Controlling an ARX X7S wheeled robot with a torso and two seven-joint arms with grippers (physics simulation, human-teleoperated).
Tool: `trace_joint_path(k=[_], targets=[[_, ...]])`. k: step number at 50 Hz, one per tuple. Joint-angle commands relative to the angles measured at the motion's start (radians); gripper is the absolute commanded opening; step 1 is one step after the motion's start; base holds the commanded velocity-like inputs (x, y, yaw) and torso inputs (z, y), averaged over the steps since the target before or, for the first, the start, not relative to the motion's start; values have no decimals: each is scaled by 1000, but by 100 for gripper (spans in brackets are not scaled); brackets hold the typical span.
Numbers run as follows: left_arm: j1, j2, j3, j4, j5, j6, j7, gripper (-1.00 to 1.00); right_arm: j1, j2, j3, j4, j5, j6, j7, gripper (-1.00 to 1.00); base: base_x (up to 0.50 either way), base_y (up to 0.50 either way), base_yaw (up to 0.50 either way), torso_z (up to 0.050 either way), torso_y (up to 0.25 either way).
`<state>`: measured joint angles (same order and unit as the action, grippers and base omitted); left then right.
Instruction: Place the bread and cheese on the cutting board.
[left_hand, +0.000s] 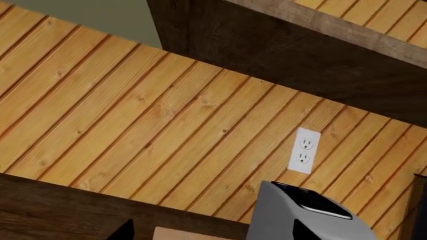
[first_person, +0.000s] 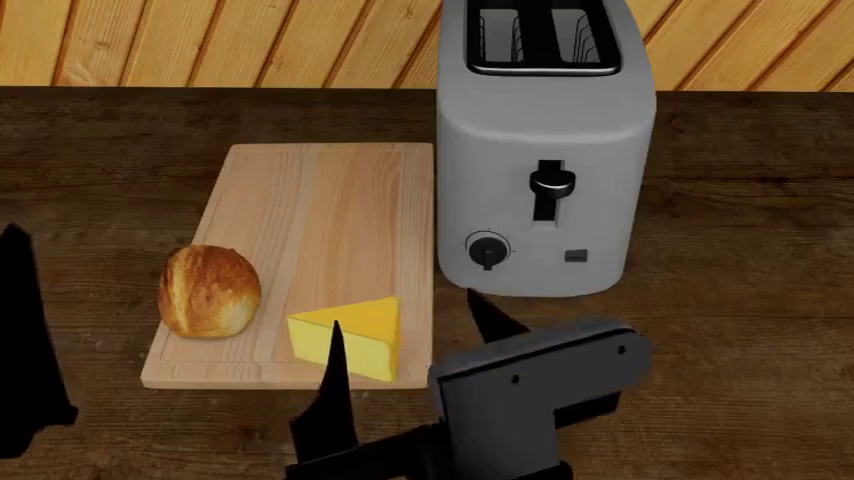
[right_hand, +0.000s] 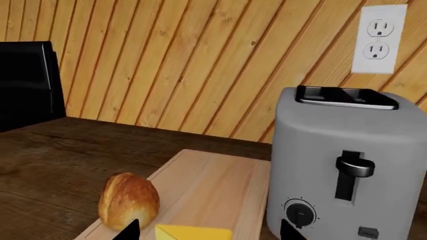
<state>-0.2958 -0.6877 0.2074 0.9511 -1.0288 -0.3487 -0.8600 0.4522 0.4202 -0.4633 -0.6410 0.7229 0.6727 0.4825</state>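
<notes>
From my seat the dark wooden countertop (first_person: 747, 200) fills most of the head view, backed by a plank wall (first_person: 200, 40) with a white outlet (right_hand: 377, 39) on it. The grey toaster (first_person: 547, 150) stands just beside the far right edge of the cutting board (first_person: 334, 210). The board lies lengthwise away from me, most of its pale surface bare. My right gripper (first_person: 400, 350) hangs low over the counter just in front of the toaster, its two dark fingers spread apart with nothing between them, one finger crossing in front of the cheese. Of the left gripper (left_hand: 210, 231) I only see dark finger tips at the picture edges, apart and empty as far as I can tell. The bread (first_person: 210, 291) rests at the board's near left edge, overhanging it slightly. The cheese (first_person: 350, 335) sits on the near right corner, within the board's outline. I judge the task essentially done: both items are on the board and released, and what is left is to pull the arms clear, perhaps nudging the roll further in.
</notes>
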Motion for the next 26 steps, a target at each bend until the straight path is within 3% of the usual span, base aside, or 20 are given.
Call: trace_joint_path(k=[1, 16, 26], targets=[[-2, 1, -33, 31, 31, -40, -30, 100, -63, 45, 65, -142, 4, 6, 31, 100, 0, 0, 0, 0, 0], [7, -34, -39, 84, -10, -6, -44, 100, -94, 84, 127, -268, 53, 16, 107, 100, 0, 0, 0, 0, 0], [-43, -211, 138, 95, 9, 223, -154, 100, -116, 117, 185, -339, 101, 5, 150, 100, 0, 0, 0, 0, 0]])
